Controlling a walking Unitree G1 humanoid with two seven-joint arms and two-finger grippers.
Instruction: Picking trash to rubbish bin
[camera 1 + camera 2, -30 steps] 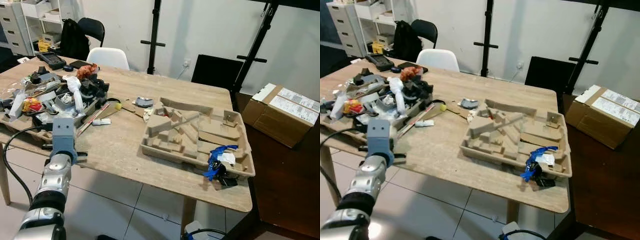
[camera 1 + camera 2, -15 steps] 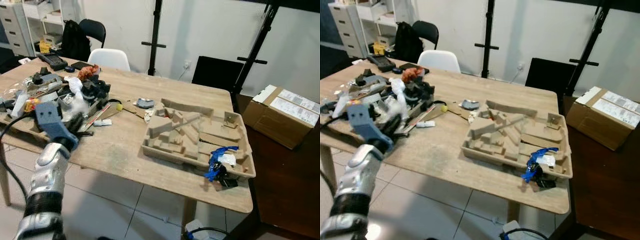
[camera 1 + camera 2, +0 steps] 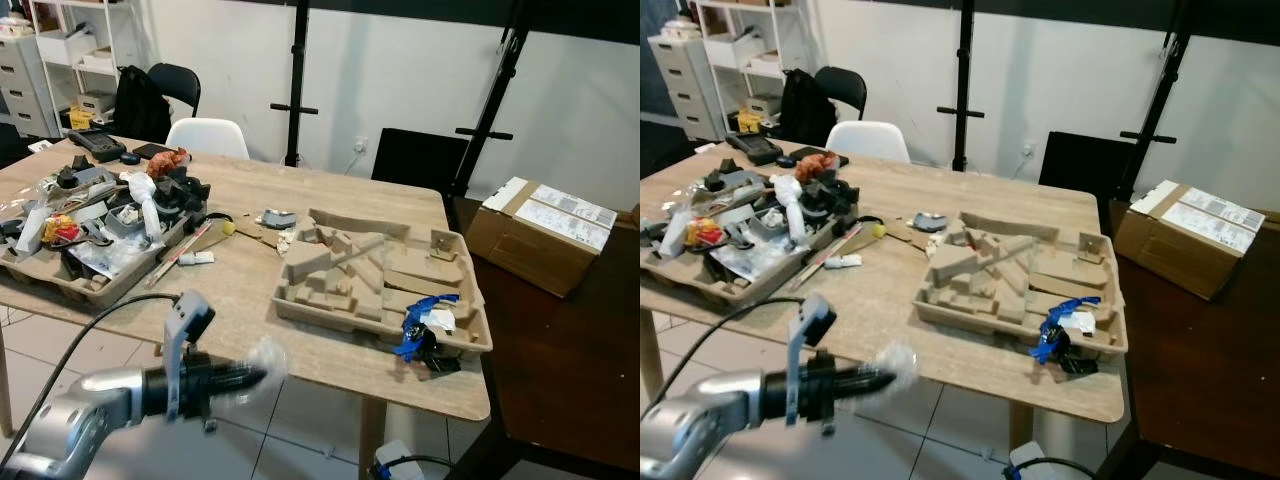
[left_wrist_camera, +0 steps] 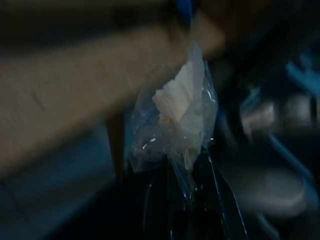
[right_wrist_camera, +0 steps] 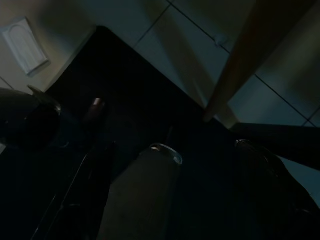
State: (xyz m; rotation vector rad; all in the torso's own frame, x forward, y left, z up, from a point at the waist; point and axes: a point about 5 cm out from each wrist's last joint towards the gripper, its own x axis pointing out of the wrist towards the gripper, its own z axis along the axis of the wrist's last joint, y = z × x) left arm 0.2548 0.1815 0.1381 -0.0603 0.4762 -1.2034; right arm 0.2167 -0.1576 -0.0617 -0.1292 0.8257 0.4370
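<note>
Left eye view has the left arm (image 3: 70, 415) stretched out level, low in front of the table (image 3: 240, 290) and below its near edge, pointing toward the robot's right. At its end the left gripper (image 3: 245, 375) has its black fingers pressed together on a small clear plastic bag (image 3: 268, 358), which looks blurred here. The left wrist view shows the same bag (image 4: 177, 120) more plainly: a crumpled see-through wrapper with a white scrap inside, pinched at its lower end between the fingers (image 4: 165, 200), with the table edge out of focus behind it.

On the table, well apart from the gripper, sit a cardboard tray (image 3: 455, 335) with cardboard pieces and a blue tangle (image 3: 418, 325) at its near corner, and a second tray (image 3: 60, 285) piled with clutter on the robot's left.

Right wrist view is very dark; floor tiles (image 5: 200, 45) and a table leg (image 5: 237, 65) can be made out, and I cannot tell how the right gripper's fingers stand.
</note>
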